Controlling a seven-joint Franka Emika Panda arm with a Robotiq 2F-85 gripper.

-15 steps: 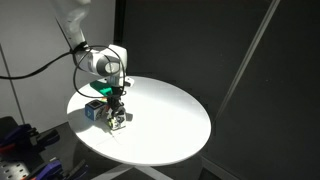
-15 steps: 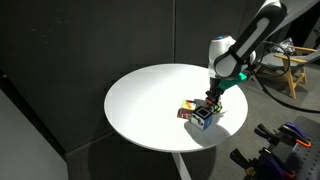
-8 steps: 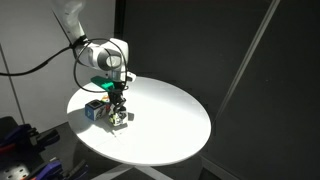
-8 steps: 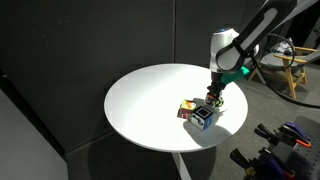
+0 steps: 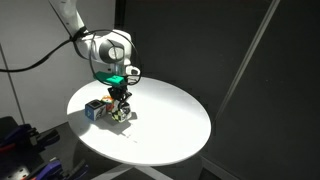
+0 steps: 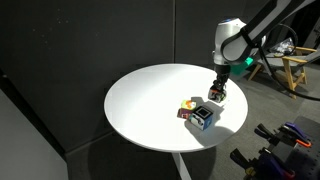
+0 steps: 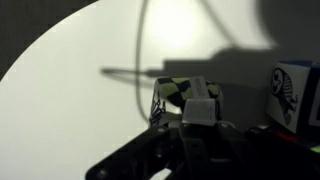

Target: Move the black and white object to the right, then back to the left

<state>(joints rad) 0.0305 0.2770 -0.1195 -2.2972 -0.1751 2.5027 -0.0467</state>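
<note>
White bench: round and plain [image 5: 170, 120]. Both exterior views show it [image 6: 140, 100], with dark walls around it.
Arm: white. It reaches down over one edge of the bench [image 5: 105, 50] and shows in both exterior views [image 6: 250, 30].
Pincer: it points down at the bench [image 5: 120, 103] and is closed tight on the black and white object. It is seen in an exterior view too [image 6: 216, 91]. In the wrist view it comes up from the bottom [image 7: 188, 112].
Black and white object: a small block with black and white patches and a bit of green [image 7: 172, 95]. It sits between the two fingers of the pincer. It is near the bench edge under the arm [image 5: 121, 114], close to the other small things [image 6: 215, 97]. It hangs clear above the bench.
Blue cube: it sits on the bench just beside the held block [image 5: 93, 109], but apart from it [image 6: 203, 118]. In the wrist view its white face with dark marks shows at the side edge [image 7: 295, 95].
Orange-red piece: a block about as big as the held one. It lies on the bench right next to the blue cube [image 6: 186, 110].
Shadows: dark shapes of the arm and a thin cable fall across the bench in the wrist view.
</note>
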